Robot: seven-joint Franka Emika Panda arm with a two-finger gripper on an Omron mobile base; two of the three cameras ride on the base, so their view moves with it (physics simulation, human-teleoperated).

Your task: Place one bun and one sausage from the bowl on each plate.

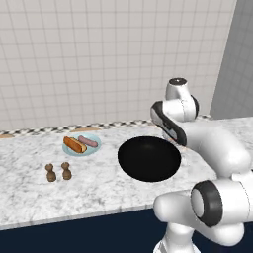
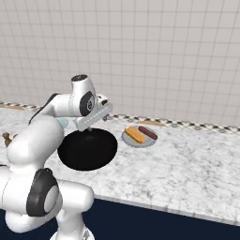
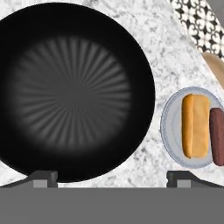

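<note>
The tool (image 3: 112, 177), spread wide and grasping nothing, hangs over the emptied black bowl (image 3: 74, 57), since the grey plate (image 3: 171, 131) at its three o'clock already carries a bun (image 3: 195, 126) and sausage (image 3: 217, 135).

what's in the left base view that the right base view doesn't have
Left base view alone: the light blue plate with a bun and sausage, plus two brown shakers. Right base view alone: the grey plate carrying its own bun and sausage. Both share the black bowl, the marble counter and the tiled wall.
</note>
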